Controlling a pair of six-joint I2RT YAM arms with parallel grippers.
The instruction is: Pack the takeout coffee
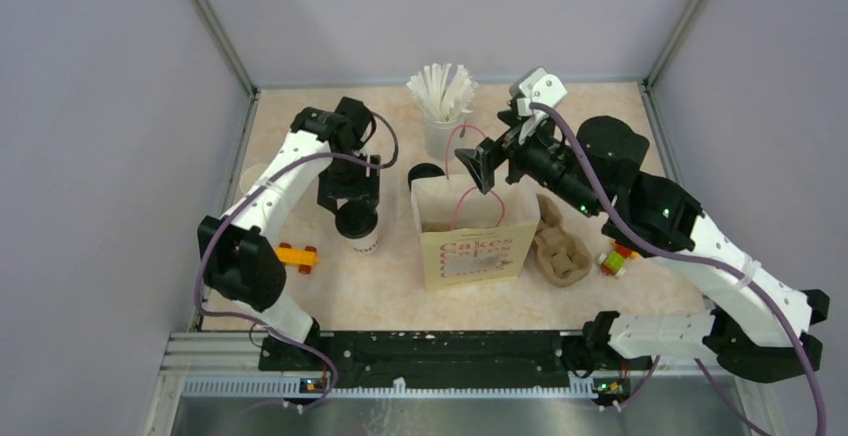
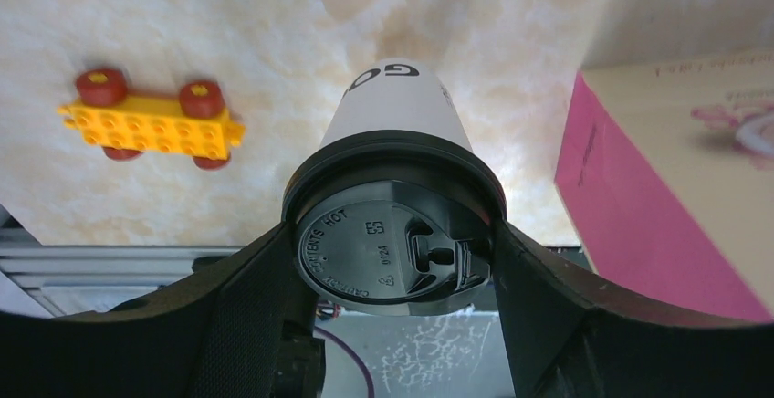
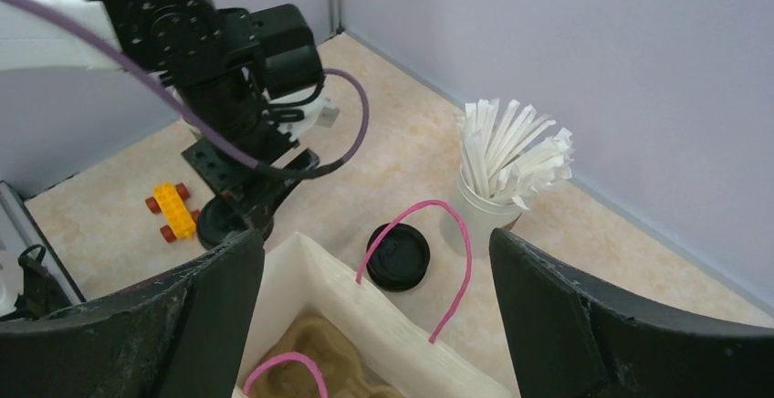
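**Hazards at the pick-up, read from the near edge outward.** Nearest, a yellow toy block [image 1: 297,256] lies on the table [image 1: 370,291] near the takeout coffee [image 2: 392,142]. The coffee is held upright in the air to the left of the paper bag [image 1: 475,251], apart from it. The left gripper [image 2: 394,247] brackets the black lid with one finger against each side of its rim, so it appears clamped on the cup at lid height only. Judged risk: a hold on the lid alone may pop it loose, or let the white body swing and spill while held up. The bag's mouth is narrow, with a pulp carrier [image 3: 310,361] lying inside and pink handles [image 3: 456,234] arching over it. A cup lowered off-centre could snag a loop, strike the wall and topple the light bag. A second carrier [image 1: 558,248] lies just beside the bag's right side. At the mouth's far edge the right gripper [image 1: 488,168] hangs with its jaws spread wide and nothing visibly pinched. Two arms meeting over that opening could collide. Just behind the bag's left corner, a loose black lid [image 1: 427,174] could be knocked by a wide swing. Farthest, the straw cup [image 1: 443,106] stands apart from the likely route.
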